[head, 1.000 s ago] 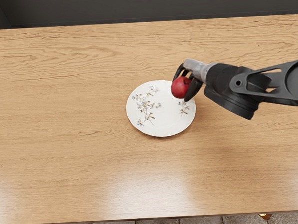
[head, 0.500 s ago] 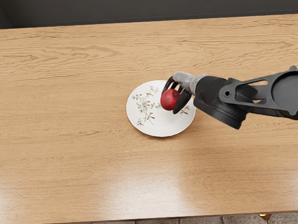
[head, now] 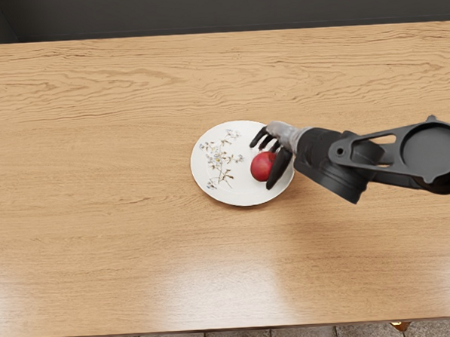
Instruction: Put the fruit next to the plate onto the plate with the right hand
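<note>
A red fruit (head: 262,167) lies on the right part of the white flowered plate (head: 219,176) in the middle of the table. My right hand (head: 270,152) reaches in from the right and hovers at the fruit. Its fingers (head: 262,138) are spread just behind the fruit and no longer wrap it, while the thumb stretches along the fruit's right side, close to or touching it. The dark forearm (head: 338,162) covers the table right of the plate. The left arm is out of view.
The wooden table (head: 99,220) stretches wide on all sides of the plate. Its front edge runs near the bottom of the picture and a dark wall stands behind the far edge.
The right hand carried the fruit left over the plate's rim, then lowered it onto the plate. The fingers have spread away from the fruit.
</note>
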You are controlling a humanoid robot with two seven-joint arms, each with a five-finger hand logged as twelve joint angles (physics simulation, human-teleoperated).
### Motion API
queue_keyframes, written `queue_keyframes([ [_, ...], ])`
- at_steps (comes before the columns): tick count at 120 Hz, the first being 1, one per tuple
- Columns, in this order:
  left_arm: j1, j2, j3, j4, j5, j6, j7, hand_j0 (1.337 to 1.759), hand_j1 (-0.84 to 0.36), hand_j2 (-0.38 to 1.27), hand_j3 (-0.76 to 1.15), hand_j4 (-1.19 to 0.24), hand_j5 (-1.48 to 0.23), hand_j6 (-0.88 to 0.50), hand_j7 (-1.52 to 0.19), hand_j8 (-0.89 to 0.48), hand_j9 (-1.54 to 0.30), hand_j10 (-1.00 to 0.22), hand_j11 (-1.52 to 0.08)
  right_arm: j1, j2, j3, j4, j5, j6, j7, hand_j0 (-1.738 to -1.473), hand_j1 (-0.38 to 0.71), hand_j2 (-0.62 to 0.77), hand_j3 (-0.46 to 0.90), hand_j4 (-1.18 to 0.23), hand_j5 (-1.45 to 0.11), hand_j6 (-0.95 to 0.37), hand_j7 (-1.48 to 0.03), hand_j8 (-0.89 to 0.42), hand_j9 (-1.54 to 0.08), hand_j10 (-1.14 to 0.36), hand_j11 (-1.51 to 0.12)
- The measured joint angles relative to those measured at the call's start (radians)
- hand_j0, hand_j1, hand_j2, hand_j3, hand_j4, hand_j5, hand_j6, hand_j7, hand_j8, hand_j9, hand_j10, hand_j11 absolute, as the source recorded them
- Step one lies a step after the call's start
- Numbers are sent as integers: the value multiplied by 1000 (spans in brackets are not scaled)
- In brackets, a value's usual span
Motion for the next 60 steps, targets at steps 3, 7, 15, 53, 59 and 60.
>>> queue_keyframes([
  [3, 0, 0, 0, 0, 0, 0, 0, 1658, 349, 0, 0, 0, 0, 0, 0, 0, 0, 0, 0, 0, 3, 6, -4, 1, 1, -2, -1655, -2, 58, 0, -273, -531, -195, -500, -226, -533, -363, -537],
  [7, 0, 0, 0, 0, 0, 0, 0, 1658, 349, 0, 0, 0, 0, 0, 0, 0, 0, 0, 0, 0, 5, 13, -8, 1, 8, -3, -1656, -49, 48, 0, -236, -456, -170, -430, -196, -458, -313, -462],
  [15, 0, 0, 0, 0, 0, 0, 0, 1658, 349, 0, 0, 0, 0, 0, 0, 0, 0, 0, 0, 1, 5, 28, -12, 5, 47, -7, -1656, -124, 34, 0, -178, -339, -130, -320, -149, -341, -233, -343],
  [53, 0, 0, 0, 0, 0, 0, 0, 1658, 349, 0, 0, 0, 0, 0, 0, 0, 0, 0, 0, 6, -184, 207, 33, 17, 509, -24, -1658, -276, 3, 0, -61, -100, -51, -96, -55, -101, -72, -101],
  [59, 0, 0, 0, 0, 0, 0, 0, 1658, 349, 0, 0, 0, 0, 0, 0, 0, 0, 0, 0, 5, -218, 238, 36, 17, 587, -25, -1658, -285, 2, 0, -54, -86, -47, -83, -49, -87, -63, -87],
  [60, 0, 0, 0, 0, 0, 0, 0, 1658, 349, 0, 0, 0, 0, 0, 0, 0, 0, 0, 0, 5, -224, 245, 36, 17, 601, -25, -1658, -286, 1, 0, -53, -84, -46, -81, -49, -84, -61, -85],
])
